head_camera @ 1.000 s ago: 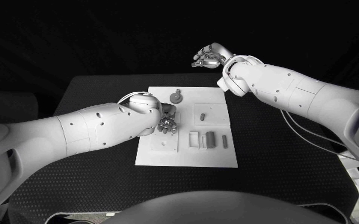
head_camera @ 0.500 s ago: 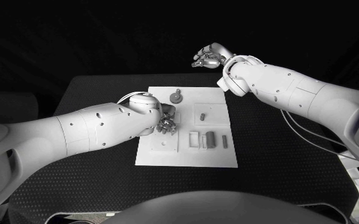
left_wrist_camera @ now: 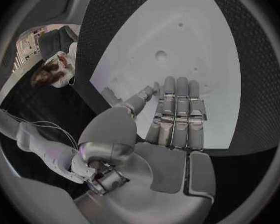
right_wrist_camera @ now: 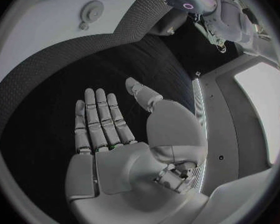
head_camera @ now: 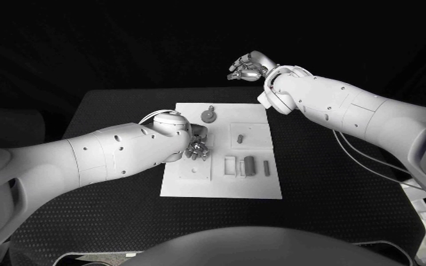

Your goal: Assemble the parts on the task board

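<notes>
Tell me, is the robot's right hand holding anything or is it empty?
Empty. The right hand lies flat and open, fingers straight, nothing in the palm, held away from the task board.

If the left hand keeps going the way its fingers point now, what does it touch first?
Most likely the bare surface of the white task board: the silver left hand curls its fingers over it, most likely gripping something. A small round hole lies ahead; height is unclear.
</notes>
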Motion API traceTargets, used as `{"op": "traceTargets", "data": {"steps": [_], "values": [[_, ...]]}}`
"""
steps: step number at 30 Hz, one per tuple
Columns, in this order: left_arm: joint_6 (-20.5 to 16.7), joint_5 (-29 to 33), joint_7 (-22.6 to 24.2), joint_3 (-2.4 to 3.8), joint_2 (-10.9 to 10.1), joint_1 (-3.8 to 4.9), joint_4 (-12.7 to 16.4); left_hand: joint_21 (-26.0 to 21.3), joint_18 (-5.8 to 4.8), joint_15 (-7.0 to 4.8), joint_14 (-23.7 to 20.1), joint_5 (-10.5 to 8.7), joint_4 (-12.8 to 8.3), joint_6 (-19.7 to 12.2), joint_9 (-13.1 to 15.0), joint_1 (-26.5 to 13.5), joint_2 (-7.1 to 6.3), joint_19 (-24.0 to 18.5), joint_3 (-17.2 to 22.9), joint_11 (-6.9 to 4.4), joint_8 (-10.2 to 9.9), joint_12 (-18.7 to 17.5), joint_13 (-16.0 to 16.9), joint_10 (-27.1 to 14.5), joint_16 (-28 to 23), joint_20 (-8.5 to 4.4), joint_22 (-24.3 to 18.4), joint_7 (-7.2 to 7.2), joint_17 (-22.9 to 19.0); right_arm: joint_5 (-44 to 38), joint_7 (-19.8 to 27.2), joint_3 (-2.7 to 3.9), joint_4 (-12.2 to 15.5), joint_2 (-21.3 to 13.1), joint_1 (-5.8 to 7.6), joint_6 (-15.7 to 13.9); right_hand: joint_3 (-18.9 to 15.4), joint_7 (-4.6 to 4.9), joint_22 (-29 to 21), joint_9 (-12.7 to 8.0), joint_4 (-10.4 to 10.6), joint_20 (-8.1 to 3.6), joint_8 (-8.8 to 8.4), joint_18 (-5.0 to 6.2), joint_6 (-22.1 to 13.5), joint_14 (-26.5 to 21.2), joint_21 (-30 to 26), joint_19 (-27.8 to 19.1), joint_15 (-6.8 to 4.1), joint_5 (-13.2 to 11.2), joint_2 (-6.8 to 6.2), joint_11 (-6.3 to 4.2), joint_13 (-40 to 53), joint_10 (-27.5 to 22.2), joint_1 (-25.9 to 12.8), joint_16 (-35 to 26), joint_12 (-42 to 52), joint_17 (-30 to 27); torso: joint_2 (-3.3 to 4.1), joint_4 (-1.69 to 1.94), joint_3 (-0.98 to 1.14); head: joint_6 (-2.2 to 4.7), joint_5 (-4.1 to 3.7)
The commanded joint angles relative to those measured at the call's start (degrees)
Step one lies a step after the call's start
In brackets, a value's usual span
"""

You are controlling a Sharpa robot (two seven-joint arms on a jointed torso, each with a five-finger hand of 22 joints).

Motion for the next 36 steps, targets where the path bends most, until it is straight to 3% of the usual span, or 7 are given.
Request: {"op": "traceTargets", "data": {"steps": [1, 13, 36], "values": [[0.4, -0.6, -0.2, 0.02, 0.1, -0.08, 0.0, 0.2, -0.86, 0.02, 0.4, 0.19, 0.1, 1.1, 0.0, 0.7, 0.13, 0.1, 0.4, 0.04, 0.1, 0.0, 0.1, 0.5, -0.1, -0.34, 0.1, -0.66, 0.1, 0.0, 0.7, 0.02, 0.0, 0.0, 0.01, 0.8, -0.3, 1.4, 0.1, -0.1, 0.0, 0.0, 0.26, -0.56, -0.4, 0.3, -0.3, -0.4, -0.09, 0.1, 0.28, -0.13, -0.1, 0.4, -0.1, -0.3, -0.3, -0.1, 0.0, 0.0, 0.02, 0.0, -0.01], [0.3, -1.6, -0.1, 0.03, 0.5, -0.77, -0.2, 0.2, -0.86, 0.02, 0.5, 0.2, 0.1, 1.1, 0.1, 0.6, 0.09, 0.1, 0.4, 0.03, 0.1, 0.0, 0.1, 0.6, -0.1, -0.36, 0.2, -0.66, 0.1, 0.4, 0.8, 0.02, -0.1, 0.1, 0.01, 0.9, -0.3, 1.41, 0.2, -0.1, 0.0, 0.0, 0.28, -0.58, -0.4, 0.4, -0.4, -0.4, -0.08, 0.1, 0.3, -0.12, -0.2, 0.4, -0.1, -0.4, -0.4, -0.1, 0.02, -0.02, 0.06, 0.0, -0.08], [1.9, -3.4, 0.1, 0.03, 1.4, -1.2, -0.3, 0.3, -0.86, -0.03, 0.6, 0.29, 0.1, 1.2, 0.2, 0.6, 0.04, 0.2, 0.5, -0.01, 0.1, 0.0, 0.2, 0.7, -0.1, -0.42, 0.4, -0.68, 0.2, 0.5, 0.9, 0.02, 0.2, 0.0, 0.01, 1.1, -0.4, 1.45, 0.3, -0.1, 0.0, -0.01, 0.3, -0.61, -0.4, 0.3, -0.5, -0.4, -0.04, 0.1, 0.29, -0.11, -0.5, 0.5, -0.1, -0.6, -0.5, -0.1, 0.0, -0.04, 0.06, 0.0, -0.15]]}}
